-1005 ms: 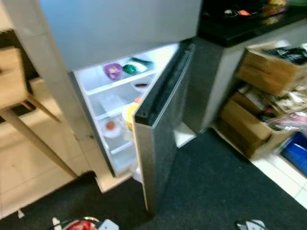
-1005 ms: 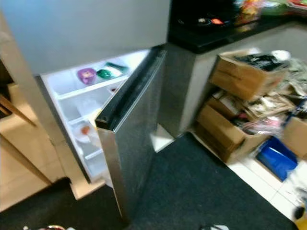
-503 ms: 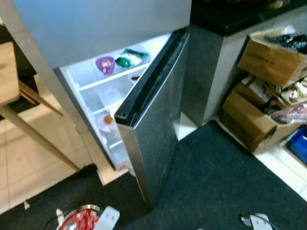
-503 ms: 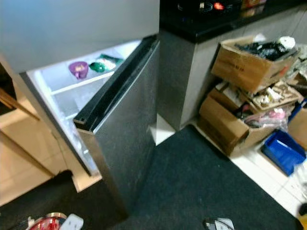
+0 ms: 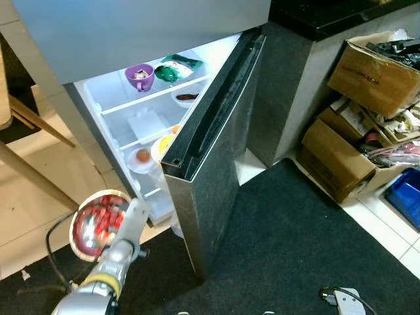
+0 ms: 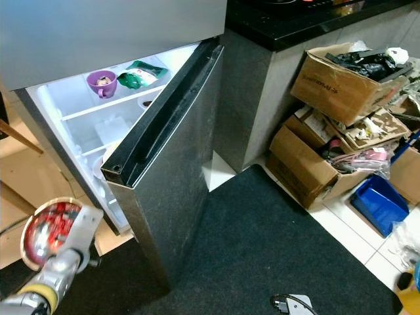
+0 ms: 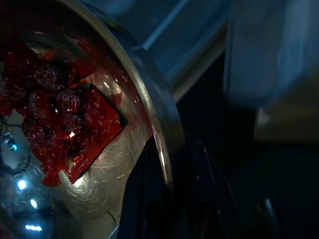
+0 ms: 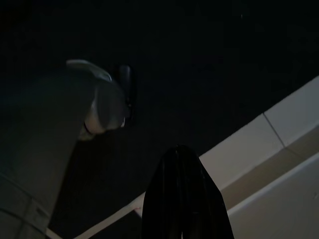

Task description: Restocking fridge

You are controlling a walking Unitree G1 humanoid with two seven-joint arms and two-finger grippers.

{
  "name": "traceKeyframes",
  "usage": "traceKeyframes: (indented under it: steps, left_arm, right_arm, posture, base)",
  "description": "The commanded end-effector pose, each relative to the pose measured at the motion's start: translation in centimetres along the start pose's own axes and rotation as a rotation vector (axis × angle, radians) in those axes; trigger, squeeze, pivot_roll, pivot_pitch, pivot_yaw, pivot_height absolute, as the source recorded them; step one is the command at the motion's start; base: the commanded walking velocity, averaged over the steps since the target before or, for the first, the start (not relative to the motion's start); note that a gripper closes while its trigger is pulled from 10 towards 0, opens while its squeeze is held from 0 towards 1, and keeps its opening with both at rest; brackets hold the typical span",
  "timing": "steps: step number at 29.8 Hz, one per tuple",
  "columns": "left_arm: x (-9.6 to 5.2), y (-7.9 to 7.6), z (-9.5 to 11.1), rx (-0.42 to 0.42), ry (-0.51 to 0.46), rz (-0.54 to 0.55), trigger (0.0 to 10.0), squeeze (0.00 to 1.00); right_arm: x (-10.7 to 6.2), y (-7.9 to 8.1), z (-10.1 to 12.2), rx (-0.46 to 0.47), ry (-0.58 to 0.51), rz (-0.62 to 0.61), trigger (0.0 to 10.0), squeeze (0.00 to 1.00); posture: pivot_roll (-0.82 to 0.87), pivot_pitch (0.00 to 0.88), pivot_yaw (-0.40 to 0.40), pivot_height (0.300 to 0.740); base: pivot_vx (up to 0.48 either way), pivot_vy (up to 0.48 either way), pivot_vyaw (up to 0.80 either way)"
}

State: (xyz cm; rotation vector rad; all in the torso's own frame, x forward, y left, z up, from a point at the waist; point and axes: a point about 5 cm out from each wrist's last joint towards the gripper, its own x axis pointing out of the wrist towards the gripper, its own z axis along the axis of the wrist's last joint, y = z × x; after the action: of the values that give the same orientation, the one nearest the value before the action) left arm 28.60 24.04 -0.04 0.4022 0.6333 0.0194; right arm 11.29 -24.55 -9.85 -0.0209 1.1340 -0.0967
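Observation:
The fridge's lower door (image 5: 210, 190) stands partly open, showing lit white shelves (image 5: 154, 102). On the top shelf sit a purple cup (image 5: 139, 75) and a green packet (image 5: 176, 67); small bowls of food (image 5: 142, 157) are lower down. My left gripper (image 5: 128, 220) is shut on the rim of a round metal bowl (image 5: 95, 224) of red wrapped pieces, held in front of the fridge's open side, low and to the left of the door. The left wrist view shows the bowl's rim (image 7: 149, 99) between the dark fingers. My right gripper (image 8: 182, 199) hangs idle over the dark mat, fingers together.
Cardboard boxes (image 5: 374, 65) full of clutter stack at the right beside a blue bin (image 5: 405, 203). A black counter (image 5: 328, 10) adjoins the fridge. A wooden table leg (image 5: 33, 177) slants at the left. A black mat (image 5: 295, 230) covers the floor before the fridge.
My left arm has lifted the bowl from the bottom edge of the picture up toward the fridge opening. The camera has shifted a little and the picture is sharper.

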Motion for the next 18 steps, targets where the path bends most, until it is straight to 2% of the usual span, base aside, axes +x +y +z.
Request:
traceKeyframes:
  steps: [1, 2, 3, 4, 6, 7, 9, 11, 15, 16, 18]
  left_arm:
    - [0.3, 1.1, 2.5, 0.056, -0.083, 0.001, 10.0, 0.0]
    - [0.5, 1.1, 3.8, 0.071, -0.119, -0.008, 10.0, 0.0]
    - [0.5, 1.1, 3.8, 0.071, -0.119, -0.008, 10.0, 0.0]
    - [0.6, 1.1, 4.8, 0.082, -0.148, -0.019, 10.0, 0.0]
    - [0.7, 0.8, 6.7, 0.106, -0.202, -0.059, 10.0, 0.0]
    - [0.7, 0.0, 7.9, 0.127, -0.239, -0.105, 10.0, 0.0]
    - [0.7, -0.5, 8.7, 0.141, -0.263, -0.138, 10.0, 0.0]
    - [0.6, -2.1, 9.8, 0.174, -0.307, -0.225, 10.0, 0.0]
    - [0.5, -3.1, 10.2, 0.188, -0.325, -0.279, 10.0, 0.0]
    - [0.0, -6.7, 9.4, 0.257, -0.317, -0.453, 10.0, 0.0]
    - [-0.4, -8.9, 8.9, 0.299, -0.313, -0.557, 10.0, 0.0]
  right_arm:
    - [-0.1, 0.1, -0.6, 0.002, 0.014, 0.001, 10.0, 0.0]
    - [-0.1, 0.1, -0.7, 0.003, 0.015, 0.001, 10.0, 0.0]
    - [-0.1, 0.1, -0.7, 0.003, 0.015, 0.001, 10.0, 0.0]
    - [-0.1, 0.1, -0.8, 0.005, 0.016, 0.001, 10.0, 0.0]
    - [-0.1, 0.1, -0.9, 0.008, 0.019, -0.001, 10.0, 0.0]
    - [-0.1, 0.1, -1.0, 0.01, 0.02, -0.002, 10.0, 0.0]
    - [-0.2, 0.1, -1.1, 0.011, 0.021, -0.003, 10.0, 0.0]
    - [-0.2, 0.2, -1.2, 0.014, 0.022, -0.003, 10.0, 0.0]
    - [-0.2, 0.2, -1.2, 0.016, 0.023, -0.004, 10.0, 0.0]
    - [-0.2, 0.3, -1.2, 0.016, 0.022, -0.003, 10.0, 0.0]
    - [-0.2, 0.2, -1.2, 0.017, 0.021, -0.004, 10.0, 0.0]
  posture:
    - [-0.04, 0.061, 0.022, 0.74]
    - [-0.04, 0.061, 0.024, 0.74]
    - [-0.04, 0.061, 0.024, 0.74]
    - [-0.04, 0.06, 0.028, 0.74]
    - [-0.05, 0.059, 0.032, 0.74]
    - [-0.05, 0.058, 0.036, 0.74]
    - [-0.05, 0.058, 0.036, 0.74]
    - [-0.05, 0.055, 0.042, 0.74]
    - [-0.05, 0.055, 0.042, 0.74]
    - [-0.06, 0.048, 0.047, 0.74]
    - [-0.06, 0.049, 0.047, 0.74]
  base:
    - [0.0, 0.0, 0.0]
    - [0.0, 0.0, 0.0]
    - [0.0, 0.0, 0.0]
    - [0.0, 0.0, 0.0]
    - [0.0, 0.0, 0.0]
    - [0.0, 0.0, 0.0]
    - [0.0, 0.0, 0.0]
    - [0.0, 0.0, 0.0]
    - [0.0, 0.0, 0.0]
    - [0.0, 0.0, 0.0]
    - [0.0, 0.0, 0.0]
